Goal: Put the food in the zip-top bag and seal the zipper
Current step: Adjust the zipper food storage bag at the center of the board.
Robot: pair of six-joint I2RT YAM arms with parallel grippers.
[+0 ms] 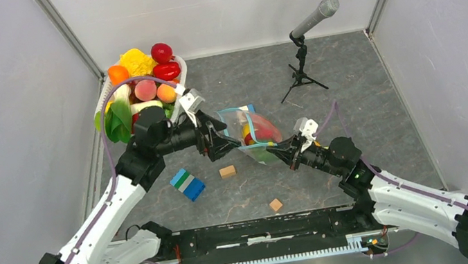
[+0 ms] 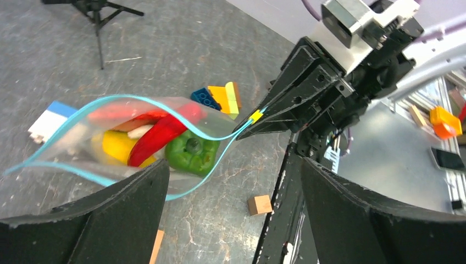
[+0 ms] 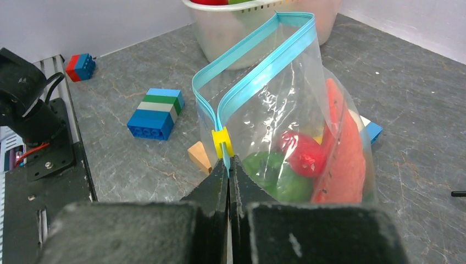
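Zip-top bag (image 3: 286,110) is held at mid-table between the two arms, mouth gaping. Whether its bottom rests on the table (image 1: 366,98) cannot be told.

Contents seen through the plastic: a green pepper (image 2: 192,154), a long red piece (image 2: 159,137), something yellow and a small red round fruit. More food is heaped in the white tub (image 3: 231,33) beyond the bag.

Zipper (image 3: 258,63): the two light-blue strips are parted along nearly the whole mouth and meet only at the yellow slider (image 3: 221,141), which sits at the end nearest the right arm.

Right gripper (image 3: 228,170): clenched on the zipper end, fingertips pressed together just under the slider.

Left gripper (image 2: 233,165): released, fingers spread wide, with the bag's near edge just above one finger and nothing grasped.

Step judged in hand: closing the mouth.

- The far end of the zipper should first be pinched by the left gripper, so that the strip is drawn straight and taut.
- The slider should then be run along that line, not across it — slack plastic is likely to bunch ahead of it.
- The pepper lies well below the mouth and should be kept clear of the track.

A blue-green-white block (image 3: 155,113) and a wooden cube (image 2: 259,204) lie on the table near the bag and need not be touched.
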